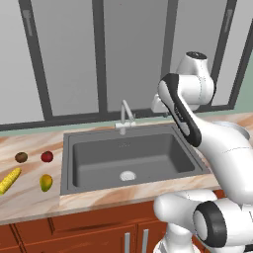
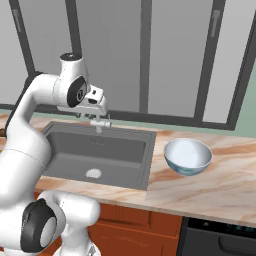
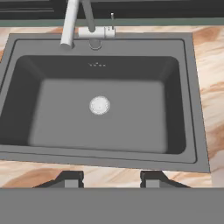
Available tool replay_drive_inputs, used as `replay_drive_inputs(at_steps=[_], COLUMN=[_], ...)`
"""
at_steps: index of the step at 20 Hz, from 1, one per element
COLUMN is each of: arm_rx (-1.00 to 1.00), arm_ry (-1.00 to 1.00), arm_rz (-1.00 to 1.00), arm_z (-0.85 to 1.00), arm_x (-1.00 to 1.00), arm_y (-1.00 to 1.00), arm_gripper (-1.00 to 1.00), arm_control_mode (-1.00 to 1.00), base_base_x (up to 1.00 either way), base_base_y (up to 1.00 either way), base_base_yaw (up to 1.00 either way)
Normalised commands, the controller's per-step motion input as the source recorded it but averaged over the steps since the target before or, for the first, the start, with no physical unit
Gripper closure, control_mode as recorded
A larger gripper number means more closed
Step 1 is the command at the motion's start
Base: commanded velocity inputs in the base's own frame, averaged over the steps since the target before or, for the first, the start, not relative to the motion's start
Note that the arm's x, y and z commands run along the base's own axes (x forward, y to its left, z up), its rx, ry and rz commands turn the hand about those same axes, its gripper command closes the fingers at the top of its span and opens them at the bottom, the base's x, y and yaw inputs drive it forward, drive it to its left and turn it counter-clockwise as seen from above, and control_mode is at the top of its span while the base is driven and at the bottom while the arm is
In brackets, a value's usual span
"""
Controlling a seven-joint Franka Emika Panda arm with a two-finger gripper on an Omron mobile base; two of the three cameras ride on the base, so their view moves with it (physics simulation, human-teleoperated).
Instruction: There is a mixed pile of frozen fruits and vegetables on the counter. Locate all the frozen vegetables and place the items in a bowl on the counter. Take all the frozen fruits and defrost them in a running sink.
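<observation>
Gripper point(image 3: 111, 178) is held high above the sink point(image 3: 105, 144), jaws spread open and nothing between them. No item is yet taken, so the first pick is judged to be in hand; a reach to the left of the sink is needed. There the corn cob point(image 1: 10, 180) lies, long axis slanted toward the sink, beside tomato point(image 1: 47, 156), kiwi point(image 1: 21, 157) and mango point(image 1: 46, 182). The bowl point(image 2: 187, 156) stands right of the sink.
</observation>
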Motion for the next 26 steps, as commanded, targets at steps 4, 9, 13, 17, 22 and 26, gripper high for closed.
replay_drive_inputs(at_steps=[4, 9, 13, 17, 22, 26], arm_rx=[0.00, 0.00, 0.00, 0.00, 0.00, 0.00], arm_ry=[0.00, 0.00, 0.02, 0.08, 0.12, 0.08], arm_rz=[0.00, 0.00, 0.00, 0.03, 0.08, 0.12], arm_z=[0.00, 0.00, -0.06, -0.14, -0.20, -0.20], arm_x=[-0.13, -0.49, -0.29, -0.13, -0.01, 0.13], arm_y=[0.05, 0.42, 0.58, 0.76, 0.78, 0.71], arm_gripper=[-1.00, -1.00, -1.00, -1.00, -1.00, -1.00], arm_control_mode=[-1.00, -1.00, -1.00, -1.00, -1.00, -1.00], base_base_x=[0.00, 0.00, 0.00, 0.00, 0.00, 0.00], base_base_y=[0.00, 0.00, 0.00, 0.00, 0.00, 0.00], base_base_yaw=[0.00, 0.00, 0.00, 0.00, 0.00, 0.00])
